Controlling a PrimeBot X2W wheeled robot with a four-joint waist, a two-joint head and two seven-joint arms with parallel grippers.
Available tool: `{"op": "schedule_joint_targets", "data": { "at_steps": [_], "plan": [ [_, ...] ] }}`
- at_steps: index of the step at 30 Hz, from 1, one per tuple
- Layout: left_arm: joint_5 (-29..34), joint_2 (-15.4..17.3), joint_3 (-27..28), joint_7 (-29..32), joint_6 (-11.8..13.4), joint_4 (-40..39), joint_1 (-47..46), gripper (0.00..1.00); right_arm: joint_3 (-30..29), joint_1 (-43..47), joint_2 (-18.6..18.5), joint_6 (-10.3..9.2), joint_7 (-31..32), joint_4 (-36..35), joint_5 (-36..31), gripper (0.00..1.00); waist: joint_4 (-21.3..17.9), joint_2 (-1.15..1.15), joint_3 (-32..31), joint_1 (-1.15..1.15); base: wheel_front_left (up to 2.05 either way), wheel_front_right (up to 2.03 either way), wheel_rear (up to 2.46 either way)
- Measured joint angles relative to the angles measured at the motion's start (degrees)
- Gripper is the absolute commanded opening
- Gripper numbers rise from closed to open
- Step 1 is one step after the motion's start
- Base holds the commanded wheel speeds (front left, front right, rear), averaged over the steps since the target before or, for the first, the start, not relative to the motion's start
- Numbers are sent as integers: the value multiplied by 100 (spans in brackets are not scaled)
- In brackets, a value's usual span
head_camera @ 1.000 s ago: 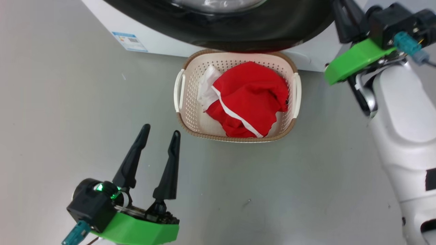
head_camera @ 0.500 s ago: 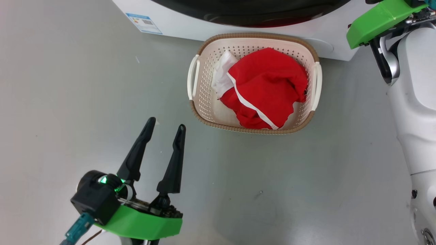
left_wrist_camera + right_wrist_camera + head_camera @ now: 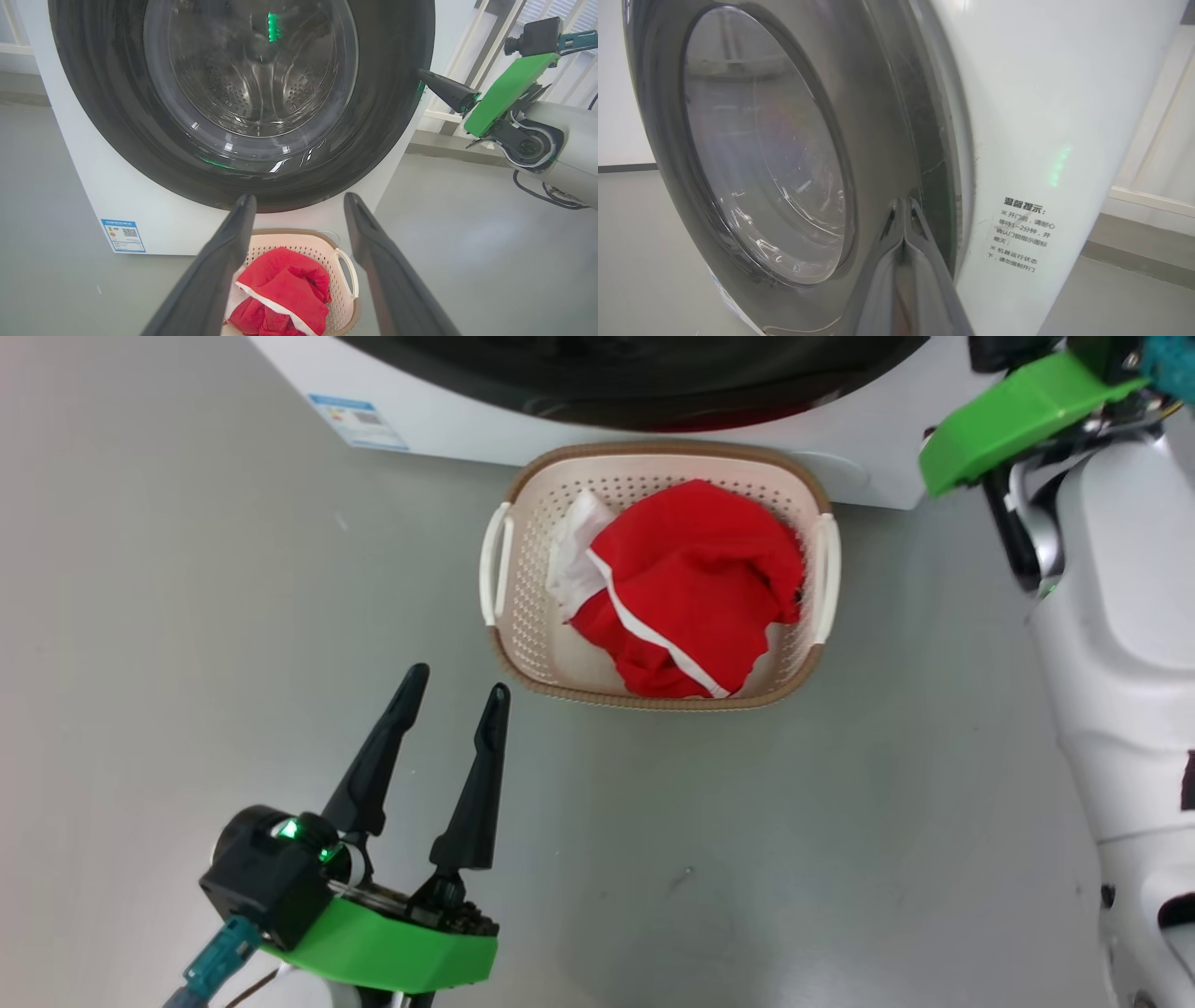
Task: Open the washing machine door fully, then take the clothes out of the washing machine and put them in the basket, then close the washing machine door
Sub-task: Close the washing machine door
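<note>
Head view: the clothes (image 3: 695, 583) are seen in the basket (image 3: 523, 616), with the left claw (image 3: 460, 679) spread wide and empty. Right wrist view: the right claw (image 3: 903, 203) is seen pinched together at the washing machine door (image 3: 878, 116) rim.

One washing machine (image 3: 140, 205), one door (image 3: 117, 116), one basket (image 3: 523, 644) with two handles (image 3: 495, 565), two labels (image 3: 123, 235).

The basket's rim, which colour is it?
Brown, woven-looking; the basket rim shows best in the head view.
</note>
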Motion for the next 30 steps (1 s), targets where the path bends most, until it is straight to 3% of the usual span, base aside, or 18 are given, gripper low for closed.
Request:
{"op": "schedule_joint_targets", "data": {
  "at_steps": [1,2,4,5,6,7,19,30],
  "plan": [
    [-13,1,2,0,0,16,-1,100,44,65,14,0,1,-37,60,1,-38,0,-15,0,0,0,0],
    [-21,5,3,0,0,35,-1,100,100,136,24,0,1,-86,102,29,-79,0,-30,0,0,0,0],
    [-37,10,8,0,0,63,-1,100,122,281,46,0,1,-199,180,45,-161,0,-63,0,0,0,0],
    [-51,9,13,0,0,68,-1,100,123,349,56,0,1,-267,212,57,-205,0,-81,0,0,0,0],
    [-70,9,24,0,1,73,-1,100,129,413,59,0,1,-343,276,84,-248,0,-99,0,0,0,0],
    [-91,9,31,0,1,78,-3,100,135,479,59,0,1,-419,336,100,-291,0,-119,0,0,0,0],
    [-245,78,342,18,315,149,26,100,177,1841,157,0,1,-1551,697,100,-932,0,-527,0,0,0,0],
    [-237,102,531,9,380,258,289,100,104,3003,200,0,1,-2320,735,100,-1426,0,-1021,0,0,0,0]
  ]
}}
